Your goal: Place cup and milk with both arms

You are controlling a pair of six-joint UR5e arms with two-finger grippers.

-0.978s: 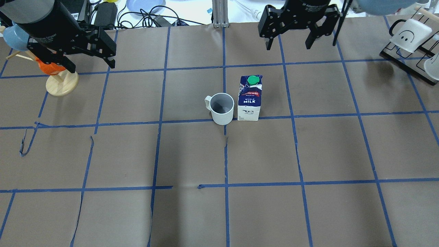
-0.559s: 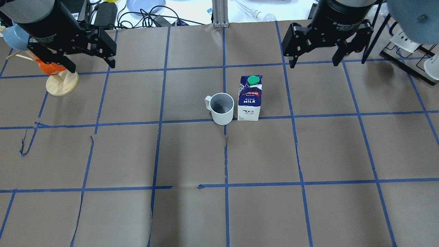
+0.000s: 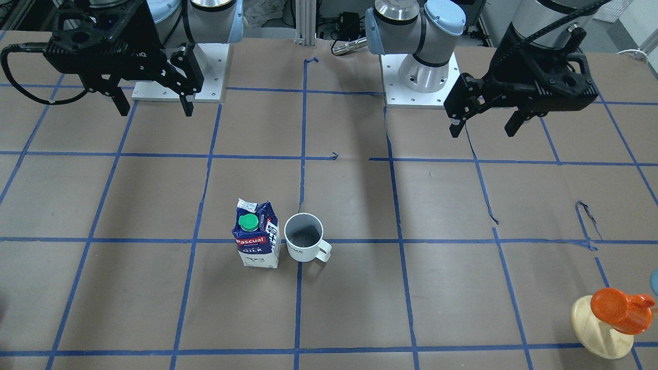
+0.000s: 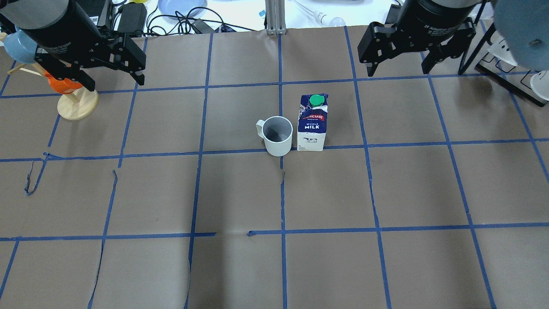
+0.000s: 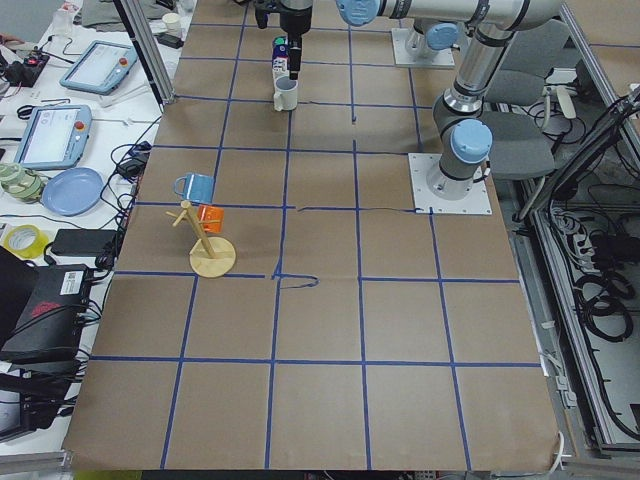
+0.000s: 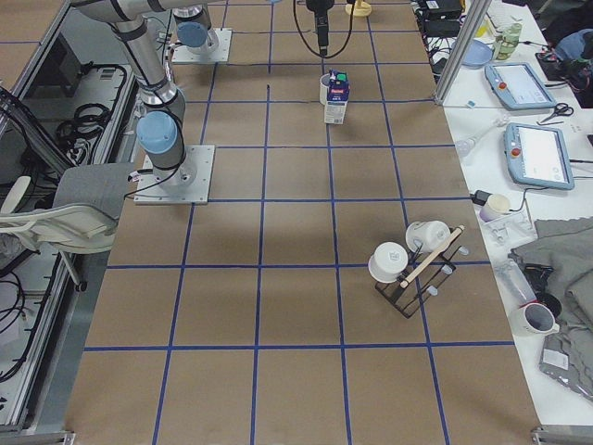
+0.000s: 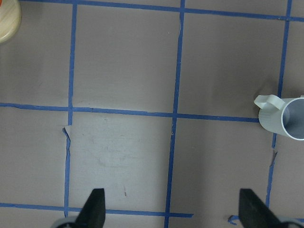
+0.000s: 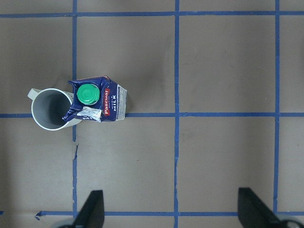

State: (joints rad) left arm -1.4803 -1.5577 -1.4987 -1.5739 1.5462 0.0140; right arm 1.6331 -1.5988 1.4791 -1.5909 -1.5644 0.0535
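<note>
Left claw [image 3: 480,132] and right claw [image 3: 157,110] both hang released and empty in the front view, high over the bench [image 3: 462,288], one out to each side. The cup [image 3: 304,237] and the milk [image 3: 257,240] stand upright together, well in from every edge.

From overhead, the gap between the two is a sliver; I cannot tell whether they touch. The cup's handle [image 4: 260,127] points toward my left end, its free side. I judge the glazed ceramic stiff, slick and easily chipped, so I would pinch its wall near the handle, one finger inside. The milk is in soft card and may be heavy if full. Its flat faces toward my edge and the operators' edge, below the gable, look safest, squeezed gently.

The end views show wide bare bench around the pair. An orange cup [image 5: 210,217] on a wooden stand [image 5: 212,262] toward the left end and a mug rack [image 6: 412,269] toward the right end sit well apart.

In the wrist views, each claw's fingertips [image 7: 95,211] stand wide with only bench between them.
</note>
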